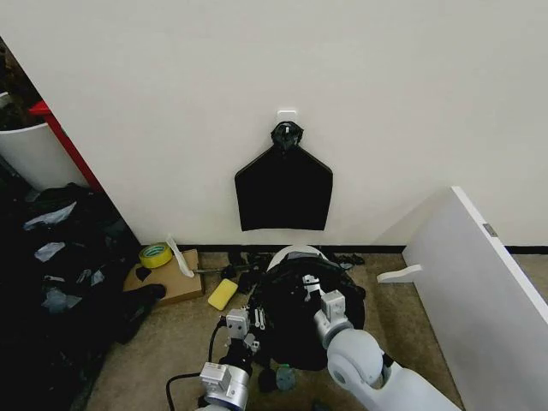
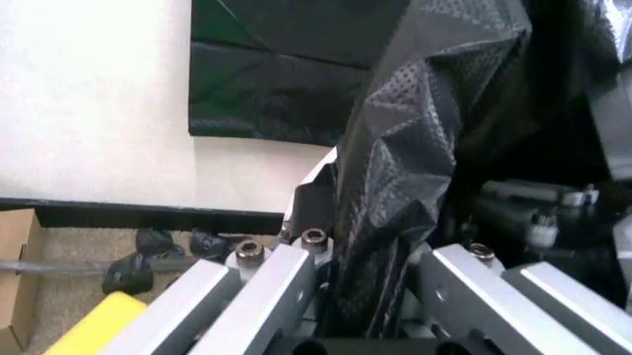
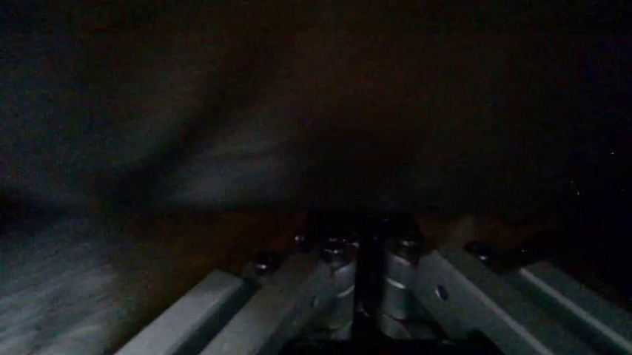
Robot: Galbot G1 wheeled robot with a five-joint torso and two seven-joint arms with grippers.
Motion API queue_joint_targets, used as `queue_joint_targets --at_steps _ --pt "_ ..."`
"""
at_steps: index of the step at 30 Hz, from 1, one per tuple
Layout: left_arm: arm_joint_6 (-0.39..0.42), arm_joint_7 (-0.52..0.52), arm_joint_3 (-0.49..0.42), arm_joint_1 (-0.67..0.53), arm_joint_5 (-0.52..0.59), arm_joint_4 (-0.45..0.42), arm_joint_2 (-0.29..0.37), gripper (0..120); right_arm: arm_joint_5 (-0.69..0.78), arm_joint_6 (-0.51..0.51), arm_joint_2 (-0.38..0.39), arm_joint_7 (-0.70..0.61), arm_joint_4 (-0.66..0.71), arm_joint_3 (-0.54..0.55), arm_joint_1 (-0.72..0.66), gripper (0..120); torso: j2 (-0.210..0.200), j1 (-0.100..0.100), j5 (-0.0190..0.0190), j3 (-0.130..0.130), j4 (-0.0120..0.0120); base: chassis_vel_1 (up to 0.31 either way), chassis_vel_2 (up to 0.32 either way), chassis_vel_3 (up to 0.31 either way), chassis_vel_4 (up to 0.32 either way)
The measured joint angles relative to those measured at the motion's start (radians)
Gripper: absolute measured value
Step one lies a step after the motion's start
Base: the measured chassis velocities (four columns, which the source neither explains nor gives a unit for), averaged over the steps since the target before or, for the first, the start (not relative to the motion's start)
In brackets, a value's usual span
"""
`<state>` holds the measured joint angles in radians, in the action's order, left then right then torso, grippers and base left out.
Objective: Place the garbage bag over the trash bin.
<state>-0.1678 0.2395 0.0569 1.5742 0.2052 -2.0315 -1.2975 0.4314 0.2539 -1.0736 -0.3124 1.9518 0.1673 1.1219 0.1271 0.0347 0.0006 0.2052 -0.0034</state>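
Black garbage bag (image 1: 295, 321) drapes the trash bin (image 1: 295, 253) against the wall, between both arms. Left gripper (image 1: 238, 325) pinches a bag fold rising straight from its jaws; right gripper (image 1: 330, 305), probably buried in plastic, can't tell.

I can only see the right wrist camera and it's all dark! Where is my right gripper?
Observer: From the head camera, the right gripper is down against the black garbage bag heaped on the trash bin, whose white rim peeks out near the wall.
Child: Is the other arm doing anything?
Observer: Yes. The left gripper has a crinkly fold of the bag clamped between its jaws, on the bin's left side.
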Motion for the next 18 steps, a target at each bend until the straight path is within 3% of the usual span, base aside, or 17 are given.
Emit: queue_joint_targets --at_steps 8,12,18 --pt "0.000 -0.002 -0.005 0.006 -0.001 -0.007 0.000 1 0.125 0.149 -0.055 -0.147 -0.043 -0.002 -0.048 0 0.000 0.000 0.0001 0.000 0.0002 0.000 0.000 0.000 0.000" --pt "0.000 -0.002 -0.002 0.009 -0.001 -0.013 0.002 1 0.132 0.231 -0.054 -0.205 -0.051 -0.013 -0.052 0 0.000 0.000 0.0000 0.000 0.0002 0.000 0.000 0.000 0.000" --pt "0.000 -0.007 0.019 -0.009 0.021 -0.005 -0.002 1 0.059 0.254 -0.030 -0.215 -0.019 -0.015 -0.029 0 0.000 0.000 -0.0002 0.000 0.0001 0.000 0.000 0.000 0.000"
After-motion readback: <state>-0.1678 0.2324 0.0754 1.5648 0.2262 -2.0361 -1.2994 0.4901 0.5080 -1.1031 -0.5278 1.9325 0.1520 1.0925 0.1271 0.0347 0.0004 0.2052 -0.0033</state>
